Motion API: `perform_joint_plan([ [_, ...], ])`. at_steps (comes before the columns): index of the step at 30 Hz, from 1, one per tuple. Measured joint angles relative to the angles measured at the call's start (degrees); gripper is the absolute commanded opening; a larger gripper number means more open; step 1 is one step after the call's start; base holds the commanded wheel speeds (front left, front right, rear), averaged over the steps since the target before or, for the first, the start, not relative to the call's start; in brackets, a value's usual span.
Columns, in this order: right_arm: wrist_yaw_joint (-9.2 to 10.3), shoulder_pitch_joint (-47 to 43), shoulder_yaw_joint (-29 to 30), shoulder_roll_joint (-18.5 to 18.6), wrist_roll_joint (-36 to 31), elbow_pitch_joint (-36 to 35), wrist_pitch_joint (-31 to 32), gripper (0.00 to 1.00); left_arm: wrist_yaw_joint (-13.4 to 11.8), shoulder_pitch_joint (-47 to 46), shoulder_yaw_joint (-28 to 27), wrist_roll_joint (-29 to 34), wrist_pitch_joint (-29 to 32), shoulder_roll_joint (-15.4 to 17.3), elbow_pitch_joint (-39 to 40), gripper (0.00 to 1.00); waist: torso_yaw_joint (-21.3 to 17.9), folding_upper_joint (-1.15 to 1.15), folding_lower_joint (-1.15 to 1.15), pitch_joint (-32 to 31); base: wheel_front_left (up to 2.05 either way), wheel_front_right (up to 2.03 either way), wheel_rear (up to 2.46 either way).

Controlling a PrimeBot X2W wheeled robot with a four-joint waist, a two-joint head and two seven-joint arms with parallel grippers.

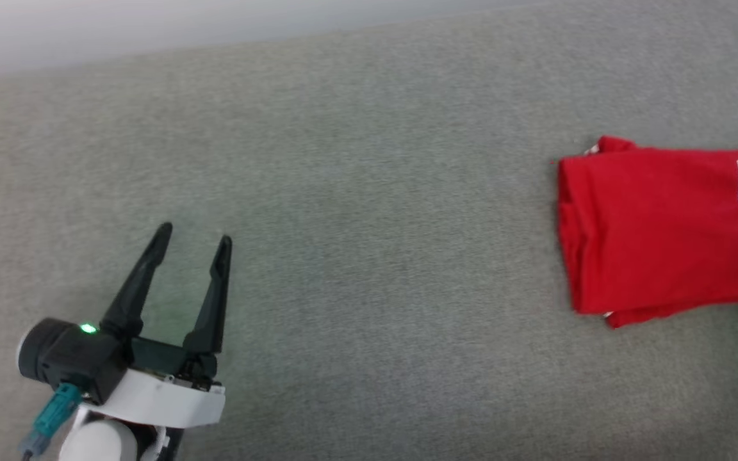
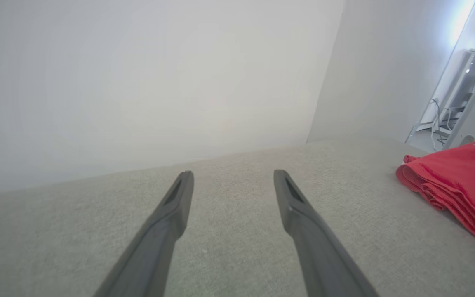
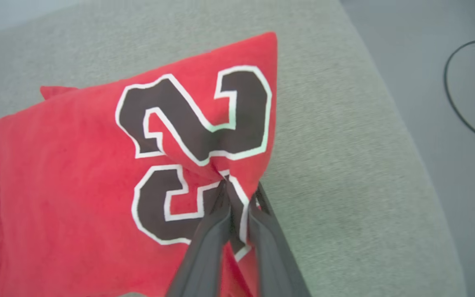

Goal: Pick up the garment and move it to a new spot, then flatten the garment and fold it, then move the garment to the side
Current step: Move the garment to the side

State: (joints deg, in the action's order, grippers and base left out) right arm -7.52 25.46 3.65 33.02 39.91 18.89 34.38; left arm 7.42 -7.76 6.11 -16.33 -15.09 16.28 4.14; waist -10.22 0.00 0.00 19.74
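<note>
The garment (image 1: 657, 230) is a red shirt with a black, white-outlined "23", lying folded at the right of the grey surface (image 1: 356, 192). In the right wrist view my right gripper (image 3: 237, 194) is shut on a pinch of the garment (image 3: 76, 165) at its edge, right at the numerals, and the cloth puckers up toward the fingertips. My left gripper (image 1: 195, 234) stands open over bare grey surface at the lower left, far from the shirt, with nothing between its fingers. The left wrist view shows the garment (image 2: 460, 181) as a folded stack off to the right of the left gripper (image 2: 231, 175).
The grey surface's edge (image 3: 410, 136) curves down close beside the held corner, with grey floor and a black cable (image 3: 456, 99) beyond it. A white wall (image 2: 146, 82) rises behind the surface, and a pale frame with cables (image 2: 452, 107) stands past the far corner.
</note>
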Motion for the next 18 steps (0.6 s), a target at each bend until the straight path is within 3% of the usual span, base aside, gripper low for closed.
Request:
perform_joint_plan([
  [7, -0.01, 6.95, 1.81, 0.88, -6.21, 8.37, -6.79, 0.0, 0.07, -1.92, 1.26, 0.63, 0.0, 2.34, 2.31, 1.0, -2.5, 0.0, 0.0, 2.12, 0.0, 0.0, 0.0],
  [18, -0.01, 18.7, 2.86, 0.69, -19.07, 21.69, -16.92, 0.0, 0.08, -4.99, 1.96, 1.25, 0.0, 5.78, 4.76, 1.0, -1.96, 0.0, 0.0, 6.66, 0.0, 0.0, 0.0],
])
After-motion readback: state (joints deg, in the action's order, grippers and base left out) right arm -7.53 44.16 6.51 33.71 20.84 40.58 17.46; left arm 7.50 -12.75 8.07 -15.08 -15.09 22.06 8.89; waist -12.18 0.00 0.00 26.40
